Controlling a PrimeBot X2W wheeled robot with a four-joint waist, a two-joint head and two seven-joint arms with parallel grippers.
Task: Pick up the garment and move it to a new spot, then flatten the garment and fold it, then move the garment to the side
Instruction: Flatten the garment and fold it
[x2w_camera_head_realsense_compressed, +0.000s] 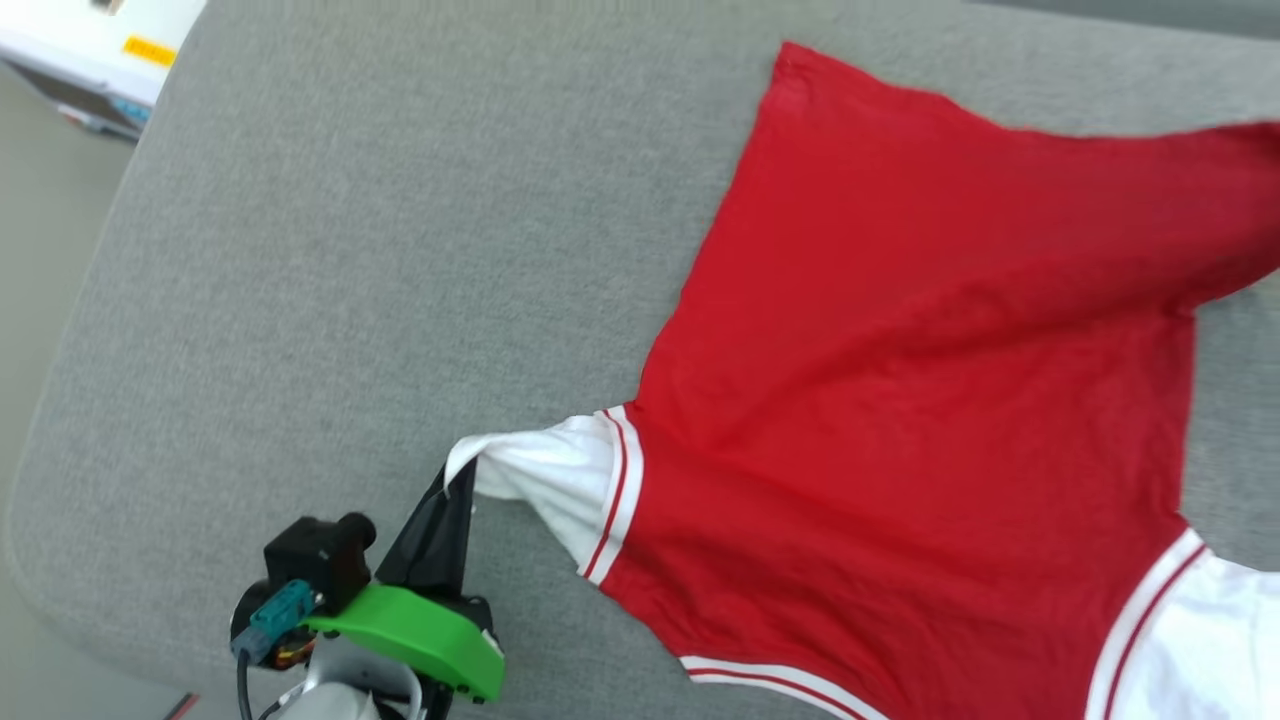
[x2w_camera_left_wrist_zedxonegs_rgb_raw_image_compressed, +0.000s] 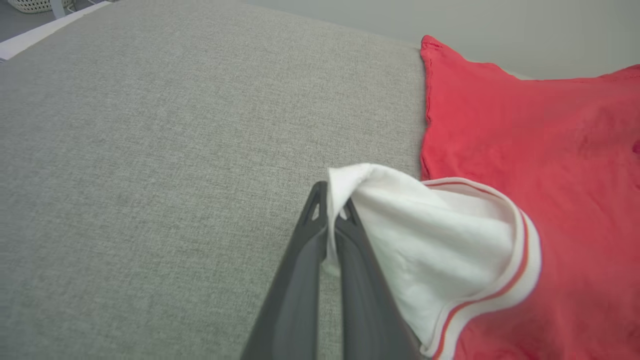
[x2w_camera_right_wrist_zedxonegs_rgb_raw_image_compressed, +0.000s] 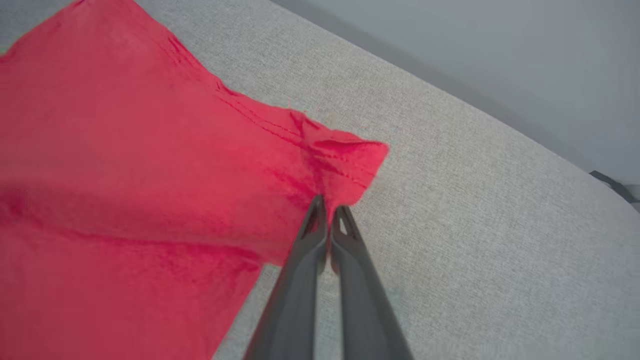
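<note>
The red shirt (x2w_camera_head_realsense_compressed: 900, 400) lies spread on the grey cushion (x2w_camera_head_realsense_compressed: 400, 250), toward 3 o'clock in the head view. At 7 o'clock there, the left gripper (x2w_camera_head_realsense_compressed: 460, 482) has its fingers pressed together on the edge of the white sleeve (x2w_camera_head_realsense_compressed: 550, 480), which is drawn into a point toward 9 o'clock. In the right wrist view the right gripper (x2w_camera_right_wrist_zedxonegs_rgb_raw_image_compressed: 327, 212) pinches the red cloth beside a hem corner (x2w_camera_right_wrist_zedxonegs_rgb_raw_image_compressed: 370, 150), which is at 1 o'clock from the fingertips.
</note>
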